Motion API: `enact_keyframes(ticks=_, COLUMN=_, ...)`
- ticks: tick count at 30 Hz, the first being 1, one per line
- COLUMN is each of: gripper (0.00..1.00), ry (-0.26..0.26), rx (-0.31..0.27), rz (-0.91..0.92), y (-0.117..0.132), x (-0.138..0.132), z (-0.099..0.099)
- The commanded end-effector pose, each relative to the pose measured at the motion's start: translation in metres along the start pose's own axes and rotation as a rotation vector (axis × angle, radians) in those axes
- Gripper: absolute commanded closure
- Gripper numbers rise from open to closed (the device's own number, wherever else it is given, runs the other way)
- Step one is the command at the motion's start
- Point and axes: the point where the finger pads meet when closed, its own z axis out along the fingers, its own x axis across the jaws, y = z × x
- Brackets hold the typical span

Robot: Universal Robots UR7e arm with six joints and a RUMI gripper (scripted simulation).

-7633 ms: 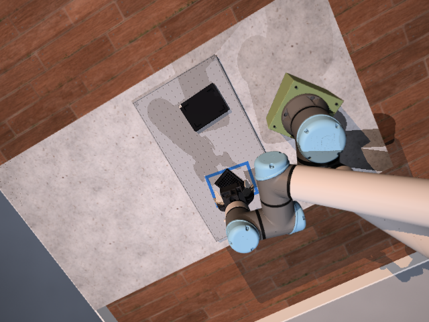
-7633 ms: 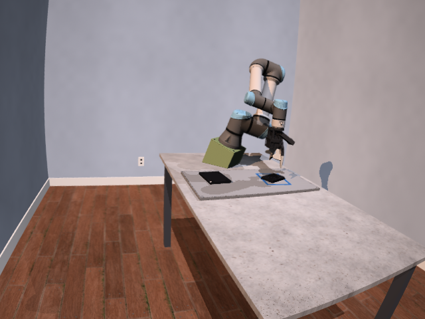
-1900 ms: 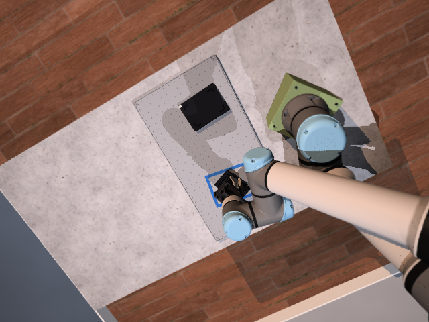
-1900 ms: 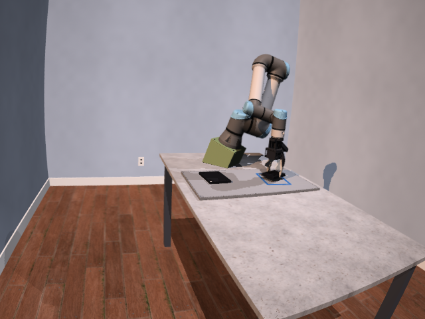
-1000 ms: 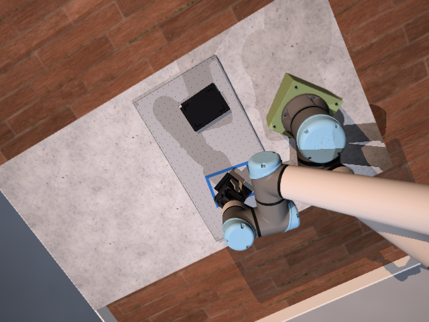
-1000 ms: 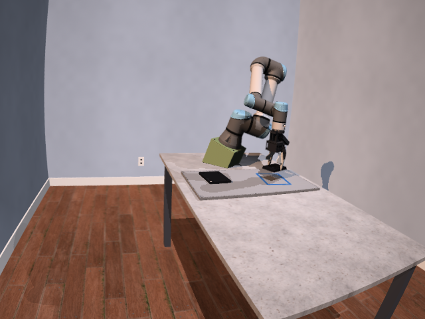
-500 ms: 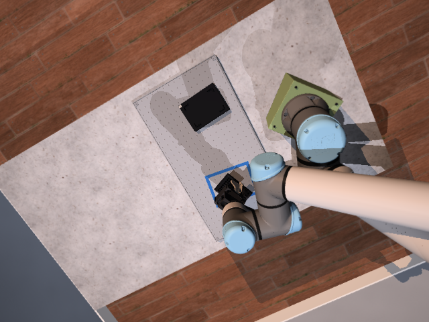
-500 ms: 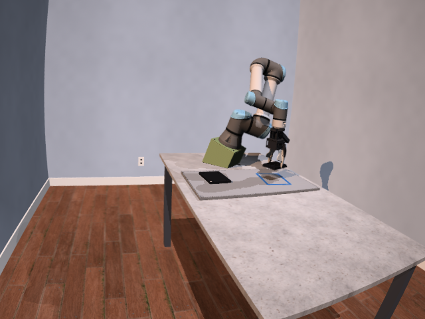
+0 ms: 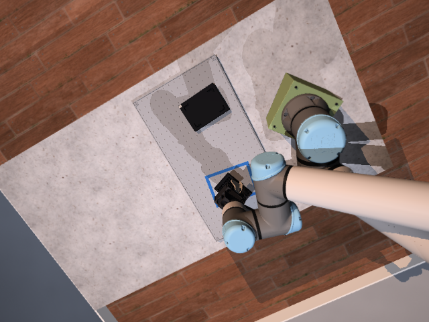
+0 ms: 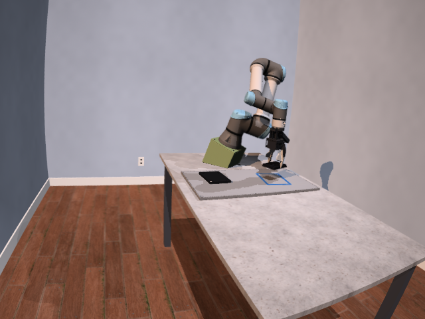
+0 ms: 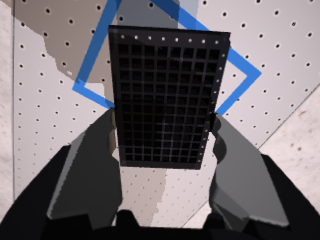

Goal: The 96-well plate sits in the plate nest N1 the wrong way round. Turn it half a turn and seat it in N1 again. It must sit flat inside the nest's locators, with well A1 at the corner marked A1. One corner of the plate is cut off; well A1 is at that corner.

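overhead, room-side and close wrist views
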Motion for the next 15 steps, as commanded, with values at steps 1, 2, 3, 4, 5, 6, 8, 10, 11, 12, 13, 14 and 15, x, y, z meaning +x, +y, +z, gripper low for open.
enact_keyframes(ticks=1, gripper=1.00, ry=0.001, rx=0.000, rz=0.113, y=0.010, x=-0.005, z=-0.001)
enact_keyframes(ticks=2, gripper=1.00, ry=0.001, rx=0.000, rz=0.147, y=0.013, x=-0.007, z=-0.001)
enact_keyframes(ticks=3, gripper=1.00, ry=0.001, rx=0.000, rz=0.147, y=0.013, x=-0.007, z=-0.001)
enact_keyframes(ticks=4, gripper=1.00, ry=0.001, rx=0.000, rz=0.147, y=0.013, x=-0.007, z=-0.001)
enact_keyframes(ticks=5, gripper=1.00, ry=0.001, rx=0.000, rz=0.180, y=0.016, x=-0.009, z=-0.001)
enact_keyframes(ticks=6, gripper=1.00, ry=0.001, rx=0.000, rz=0.213, y=0.019, x=-0.010, z=-0.001)
enact_keyframes(ticks=8, gripper=1.00, ry=0.001, rx=0.000, rz=0.280, y=0.024, x=-0.014, z=-0.001)
enact_keyframes(ticks=10, gripper=1.00, ry=0.001, rx=0.000, rz=0.347, y=0.030, x=-0.017, z=-0.001)
enact_keyframes(ticks=11, gripper=1.00, ry=0.001, rx=0.000, rz=0.380, y=0.033, x=-0.019, z=-0.002)
enact_keyframes(ticks=12, gripper=1.00, ry=0.001, rx=0.000, rz=0.413, y=0.036, x=-0.020, z=-0.002)
enact_keyframes(ticks=13, gripper=1.00, ry=0.001, rx=0.000, rz=0.447, y=0.039, x=-0.022, z=-0.002)
enact_keyframes(ticks=14, gripper=1.00, ry=0.001, rx=0.000, rz=0.480, y=0.042, x=-0.024, z=-0.002)
enact_keyframes(ticks=15, gripper=1.00, ry=0.001, rx=0.000, rz=0.513, y=0.045, x=-0.025, z=-0.002)
